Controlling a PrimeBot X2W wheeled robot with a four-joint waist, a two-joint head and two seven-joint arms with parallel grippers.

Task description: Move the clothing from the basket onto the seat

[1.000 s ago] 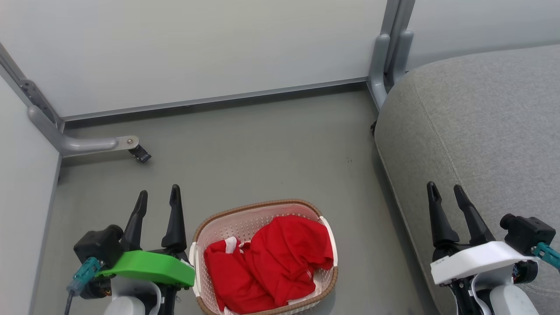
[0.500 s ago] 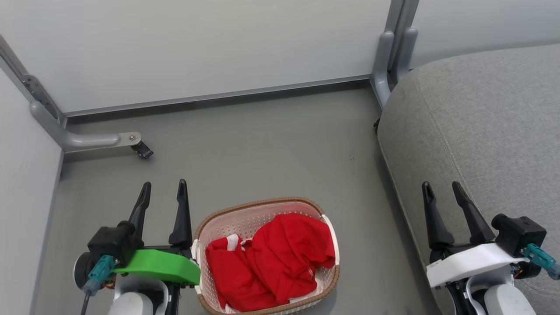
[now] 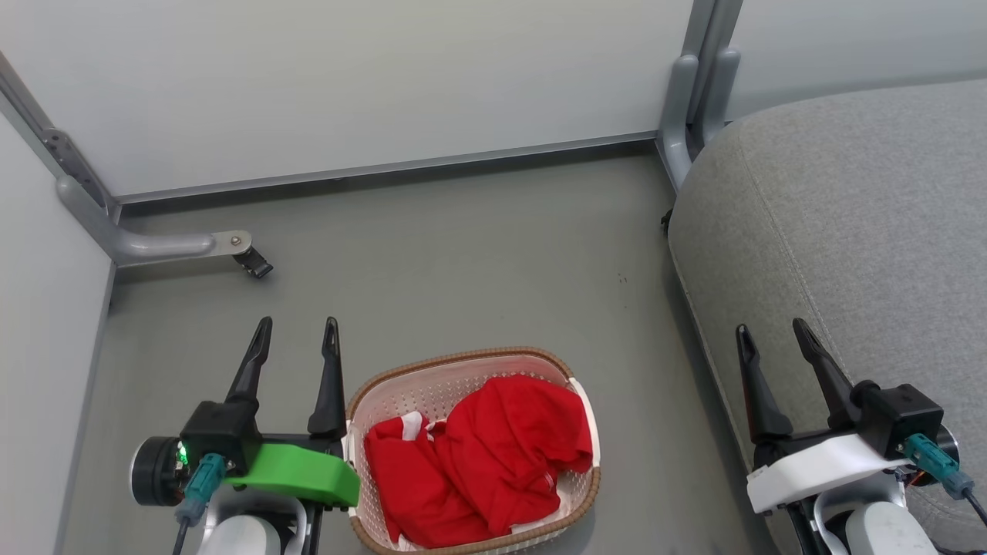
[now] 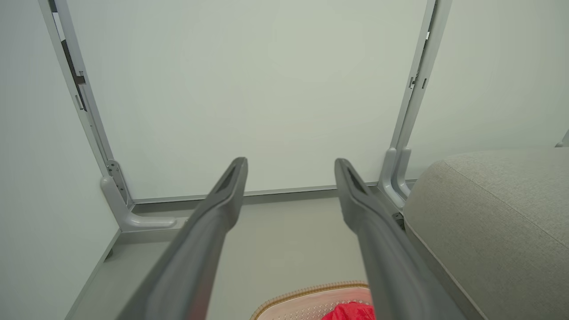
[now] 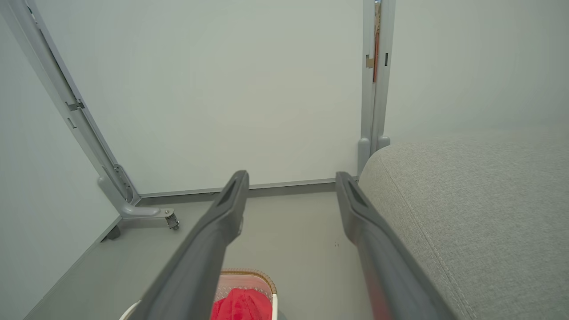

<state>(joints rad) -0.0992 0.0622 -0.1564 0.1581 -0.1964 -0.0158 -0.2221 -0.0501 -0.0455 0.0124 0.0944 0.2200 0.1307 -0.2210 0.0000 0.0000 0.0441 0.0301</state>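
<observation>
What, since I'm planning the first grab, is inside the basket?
Crumpled red clothing with white trim fills most of the basket; its perforated far wall shows. The bottom beneath is covered.

The basket sits on the floor just right of the left gripper, with the clothing heaped inside it. The seat lies beside the right gripper, stretching rightward and ahead.

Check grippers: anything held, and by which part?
Nothing held. The left gripper and right gripper are both open and empty; the clothing lies in the basket.
</observation>
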